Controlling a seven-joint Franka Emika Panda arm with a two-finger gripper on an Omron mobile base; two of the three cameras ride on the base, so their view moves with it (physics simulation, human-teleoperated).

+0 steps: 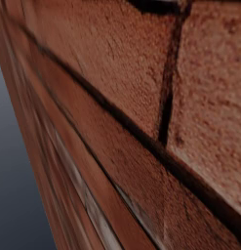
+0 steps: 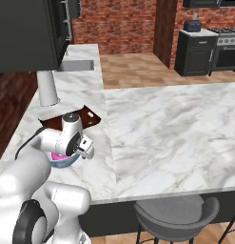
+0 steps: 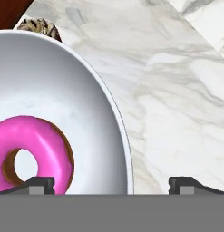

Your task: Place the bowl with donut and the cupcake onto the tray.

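Observation:
The pale blue-grey bowl (image 3: 63, 90) holds a pink-iced donut (image 3: 36, 149) and sits on the marble counter. My gripper (image 3: 111, 185) is open and straddles the bowl's right rim, one fingertip (image 3: 38, 185) inside by the donut and the other outside over the counter. In the right base view the hand (image 2: 73, 140) hangs low over the bowl (image 2: 62, 162). The dark reddish-brown tray (image 2: 90, 116) lies just beyond it. The cupcake (image 3: 38, 27) peeks over the bowl's far rim, next to the tray's corner (image 3: 9, 11); most of it is hidden.
A white paper-towel roll (image 2: 46, 88) stands behind the tray, with a sink (image 2: 76, 65) farther back. Dark cabinets (image 2: 28, 33) hang above at left. The marble counter (image 2: 171, 133) stretches right, with a stool (image 2: 176, 214) below its front edge. A brick wall (image 1: 117, 97) stands close in the left base view.

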